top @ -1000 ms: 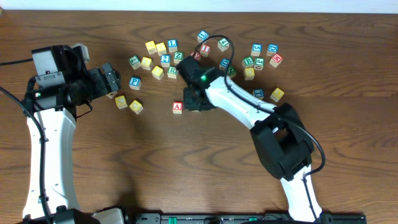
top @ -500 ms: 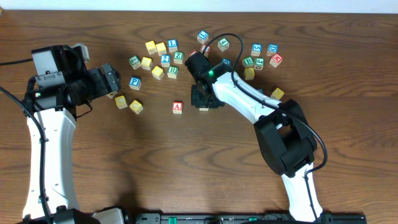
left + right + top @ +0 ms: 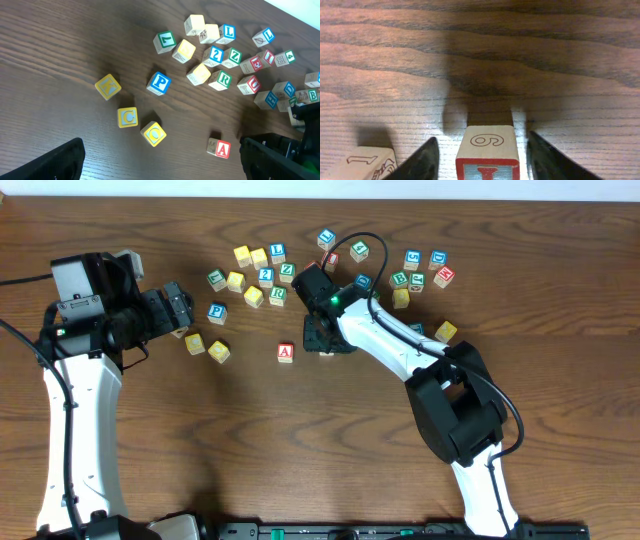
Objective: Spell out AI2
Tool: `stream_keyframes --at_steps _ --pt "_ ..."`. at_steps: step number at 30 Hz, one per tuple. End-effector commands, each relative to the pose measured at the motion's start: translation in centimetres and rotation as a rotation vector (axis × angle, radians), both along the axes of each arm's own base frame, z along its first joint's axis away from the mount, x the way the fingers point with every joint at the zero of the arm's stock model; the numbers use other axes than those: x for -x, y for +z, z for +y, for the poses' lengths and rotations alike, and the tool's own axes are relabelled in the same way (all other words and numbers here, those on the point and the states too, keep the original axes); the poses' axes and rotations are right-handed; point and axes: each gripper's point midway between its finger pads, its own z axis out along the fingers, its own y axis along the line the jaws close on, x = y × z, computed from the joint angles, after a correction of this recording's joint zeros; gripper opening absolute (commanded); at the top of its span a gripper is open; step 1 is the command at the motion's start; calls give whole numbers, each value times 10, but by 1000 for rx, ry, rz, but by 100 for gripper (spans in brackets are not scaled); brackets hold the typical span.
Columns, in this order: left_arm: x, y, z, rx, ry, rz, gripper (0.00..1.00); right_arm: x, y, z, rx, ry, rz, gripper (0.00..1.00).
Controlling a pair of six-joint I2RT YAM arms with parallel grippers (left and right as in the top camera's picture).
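The A cube (image 3: 285, 352) stands alone on the brown table (image 3: 200, 450); it also shows in the left wrist view (image 3: 219, 148). My right gripper (image 3: 322, 340) is just right of it, open. A red-framed cube (image 3: 487, 150) stands on the table between the fingers (image 3: 482, 155), apart from both. It shows the top of a red I-like letter and a 6 on its upper face. The blue 2 cube (image 3: 266, 277) sits in the cluster at the back (image 3: 216, 54). My left gripper (image 3: 180, 308) is open and empty, close beside the leftmost cubes.
Several other letter cubes lie scattered along the back of the table, among them a blue P (image 3: 216, 312) and yellow cubes (image 3: 195, 343). Another cube (image 3: 365, 162) sits just left of the right gripper's left finger.
The right gripper swung right, away from the A cube, then came back slightly left. The left arm and the A cube have not moved.
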Motion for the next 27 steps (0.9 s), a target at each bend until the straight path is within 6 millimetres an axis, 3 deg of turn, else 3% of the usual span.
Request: stream_keyframes --at_steps 1,7,10,13,15,21,27 --pt "-4 4 3 -14 -5 -9 98 -6 8 4 9 13 -25 56" --pt "-5 4 3 -14 -5 -10 98 -19 52 6 -2 59 -74 68" --pt "-6 5 3 -16 -5 -16 98 -23 72 3 0 81 -86 68" --pt "-9 8 4 -21 -5 -35 98 -28 93 4 -7 130 -111 62" --pt "-13 12 5 -26 -5 -57 98 -31 111 13 -44 204 -135 60" --pt "-16 14 6 -30 -3 -68 98 -47 138 38 -138 282 -239 63" --pt "-15 15 7 -31 0 -70 98 -75 174 54 -175 336 -408 72"
